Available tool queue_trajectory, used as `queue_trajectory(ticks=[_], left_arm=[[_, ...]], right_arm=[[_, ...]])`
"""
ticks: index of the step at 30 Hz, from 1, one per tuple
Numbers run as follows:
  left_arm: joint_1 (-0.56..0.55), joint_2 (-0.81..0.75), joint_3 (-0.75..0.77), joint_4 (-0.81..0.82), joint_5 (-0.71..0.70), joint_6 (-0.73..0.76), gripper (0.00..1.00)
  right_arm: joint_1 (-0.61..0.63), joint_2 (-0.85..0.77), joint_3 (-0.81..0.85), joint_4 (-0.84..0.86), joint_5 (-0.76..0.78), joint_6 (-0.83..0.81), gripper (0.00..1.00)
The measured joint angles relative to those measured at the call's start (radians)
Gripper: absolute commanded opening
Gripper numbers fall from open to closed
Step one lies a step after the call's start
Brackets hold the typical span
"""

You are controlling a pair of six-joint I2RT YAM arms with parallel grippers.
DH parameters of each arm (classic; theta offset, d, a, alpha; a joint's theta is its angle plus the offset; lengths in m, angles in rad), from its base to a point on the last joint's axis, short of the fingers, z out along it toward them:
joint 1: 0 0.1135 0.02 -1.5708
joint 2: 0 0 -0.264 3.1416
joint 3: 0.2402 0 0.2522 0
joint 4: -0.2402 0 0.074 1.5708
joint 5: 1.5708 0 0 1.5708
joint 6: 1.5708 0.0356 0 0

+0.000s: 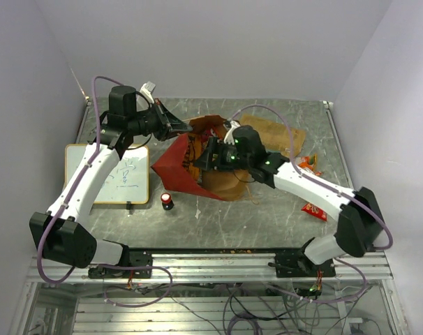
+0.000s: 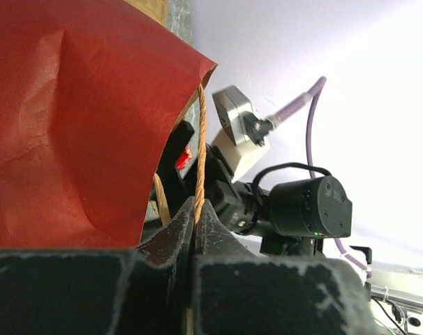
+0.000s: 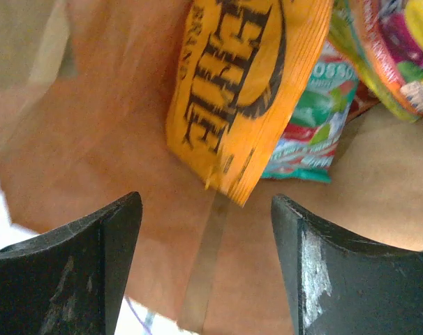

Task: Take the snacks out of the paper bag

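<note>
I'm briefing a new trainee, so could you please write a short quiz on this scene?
1. True or false: the left gripper is shut on the paper bag's cord handle.
2. Which packet lies nearest ahead of the open right gripper? A orange packet, B teal-green packet.
3. What stands between the whiteboard and the bag?
Key: 1 true; 2 A; 3 the small red-and-black cylinder.

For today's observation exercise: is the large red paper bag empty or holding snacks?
Not empty: the red paper bag holds an orange crinkly packet and a green-teal pack on its brown kraft inside.
</note>
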Motion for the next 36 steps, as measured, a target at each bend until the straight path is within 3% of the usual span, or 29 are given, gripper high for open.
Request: queue_trajectory(ticks=[8,18,21,26,29,36], left_arm=[[-0.01,0.0,0.005,-0.044,0.002,0.005,0.07],[-0.021,0.0,0.022,-0.109,-0.005,0.039,0.07],[-0.021,-0.003,0.022,-0.115,-0.007,0.04,0.07],[-0.021,-0.01,0.022,-0.132,-0.014,0.051,0.07],[-0.022,-0.018,0.022,-0.137,-0.016,0.054,0.07],[-0.025,-0.027,0.035,-0.158,-0.015,0.058,0.07]], right_arm=[[0.023,0.155,0.062,0.067,0.127,0.014,0.9],[0.066,0.301,0.053,0.266,0.201,0.102,0.87],[0.075,0.333,0.055,0.313,0.203,0.119,0.72],[0.077,0.35,0.048,0.38,0.207,0.159,0.24],[0.077,0.337,0.025,0.409,0.222,0.17,0.01],[0.079,0.259,-0.019,0.384,0.263,0.145,0.0]])
